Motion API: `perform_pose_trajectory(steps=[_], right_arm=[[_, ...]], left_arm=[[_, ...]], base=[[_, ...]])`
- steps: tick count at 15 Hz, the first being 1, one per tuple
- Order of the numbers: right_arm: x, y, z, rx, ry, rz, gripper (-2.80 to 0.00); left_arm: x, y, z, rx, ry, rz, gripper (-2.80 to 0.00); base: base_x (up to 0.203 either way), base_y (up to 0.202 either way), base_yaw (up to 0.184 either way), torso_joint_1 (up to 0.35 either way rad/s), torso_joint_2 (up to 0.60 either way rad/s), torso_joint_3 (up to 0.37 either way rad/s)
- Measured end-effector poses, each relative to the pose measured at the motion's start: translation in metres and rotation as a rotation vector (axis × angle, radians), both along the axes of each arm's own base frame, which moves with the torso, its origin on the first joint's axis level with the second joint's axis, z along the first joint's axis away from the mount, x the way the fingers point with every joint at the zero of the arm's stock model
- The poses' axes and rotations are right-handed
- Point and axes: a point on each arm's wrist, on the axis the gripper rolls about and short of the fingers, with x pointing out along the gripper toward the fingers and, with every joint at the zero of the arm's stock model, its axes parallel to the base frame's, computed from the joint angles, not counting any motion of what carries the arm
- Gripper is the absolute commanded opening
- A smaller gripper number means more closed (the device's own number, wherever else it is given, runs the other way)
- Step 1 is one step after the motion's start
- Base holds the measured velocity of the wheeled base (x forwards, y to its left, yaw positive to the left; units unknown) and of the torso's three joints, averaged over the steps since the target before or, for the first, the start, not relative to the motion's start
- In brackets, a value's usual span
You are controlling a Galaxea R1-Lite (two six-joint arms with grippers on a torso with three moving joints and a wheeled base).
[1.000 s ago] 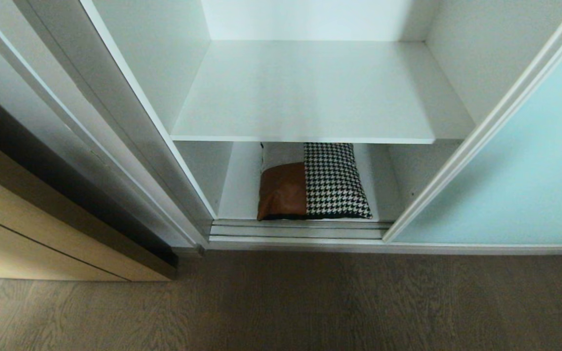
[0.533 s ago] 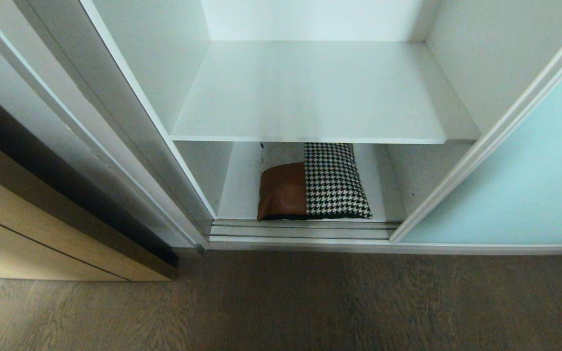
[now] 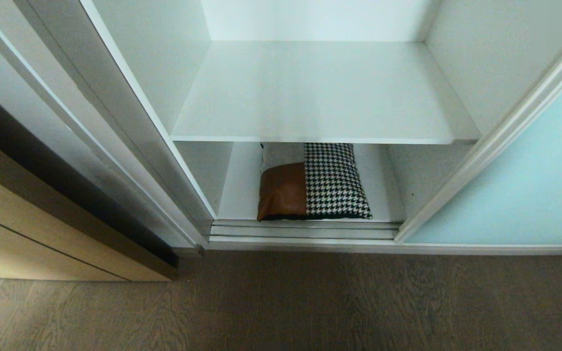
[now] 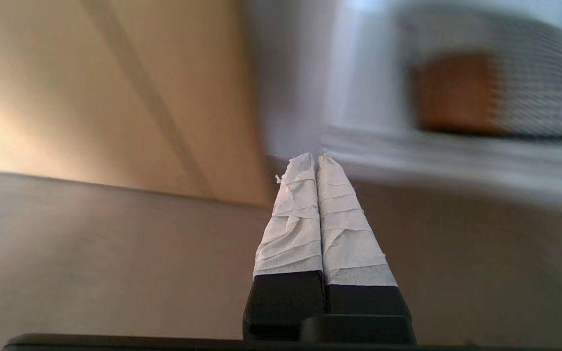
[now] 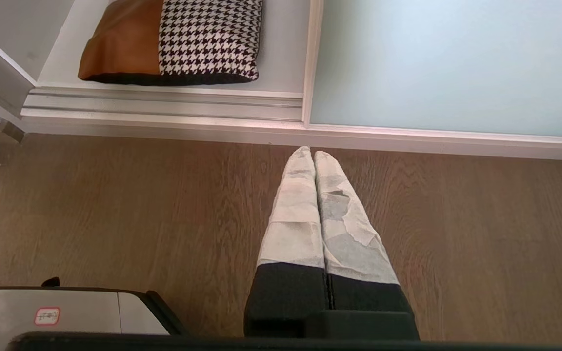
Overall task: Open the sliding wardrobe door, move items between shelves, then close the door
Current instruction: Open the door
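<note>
The sliding wardrobe door (image 3: 520, 185), pale blue-green glass in a silver-white frame, stands pushed to the right, leaving the wardrobe open. A tan leather and houndstooth cushion (image 3: 310, 183) lies flat on the lower shelf (image 3: 242, 190), under the bare upper shelf (image 3: 310, 92). Neither arm shows in the head view. My left gripper (image 4: 315, 158) is shut on nothing, low over the floor, pointing at the wardrobe's left edge, with the cushion (image 4: 481, 92) off to one side. My right gripper (image 5: 311, 152) is shut and empty above the floor, just short of the door's bottom rail (image 5: 447, 134).
A light wood door (image 3: 42, 234) with a dark edge stands left of the wardrobe. A silver bottom track (image 3: 300, 229) runs along the opening's foot. Brown wood floor (image 3: 310, 302) lies in front. Part of my grey-white base (image 5: 66, 307) shows in the right wrist view.
The sliding door's edge has shifted a little further right, widening the opening. The cushion and shelves have not moved.
</note>
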Motion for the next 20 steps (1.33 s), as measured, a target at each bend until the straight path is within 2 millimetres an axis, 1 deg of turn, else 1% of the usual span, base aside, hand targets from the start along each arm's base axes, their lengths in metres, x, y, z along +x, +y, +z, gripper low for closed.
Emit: perform_pose_trajectory(steps=[1, 3, 7, 10, 13, 20], right_arm=[[0.0000, 0.0000, 0.0000, 0.000, 0.000, 0.000, -2.80], [0.0000, 0.0000, 0.0000, 0.000, 0.000, 0.000, -2.80], [0.0000, 0.0000, 0.0000, 0.000, 0.000, 0.000, -2.80], [0.0000, 0.0000, 0.0000, 0.000, 0.000, 0.000, -2.80], [0.0000, 0.0000, 0.0000, 0.000, 0.000, 0.000, -2.80], [0.0000, 0.0000, 0.0000, 0.000, 0.000, 0.000, -2.80]], left_arm=[[-0.0004, -0.0011, -0.0037, 0.003, 0.026, -0.048, -2.80], [-0.0011, -0.0017, -0.0057, 0.016, 0.036, -0.076, -2.80], [-0.0014, -0.0012, -0.0085, 0.069, 0.059, -0.049, -2.80], [-0.0014, -0.0012, -0.0099, 0.065, 0.071, -0.051, -2.80], [-0.0014, -0.0015, -0.0103, 0.107, 0.074, -0.061, -2.80], [-0.0013, -0.0013, -0.0103, 0.058, 0.072, -0.056, -2.80]], base=[[0.000, 0.000, 0.000, 0.000, 0.00, 0.000], [0.000, 0.000, 0.000, 0.000, 0.00, 0.000], [0.000, 0.000, 0.000, 0.000, 0.00, 0.000], [0.000, 0.000, 0.000, 0.000, 0.00, 0.000], [0.000, 0.000, 0.000, 0.000, 0.00, 0.000], [0.000, 0.000, 0.000, 0.000, 0.00, 0.000]])
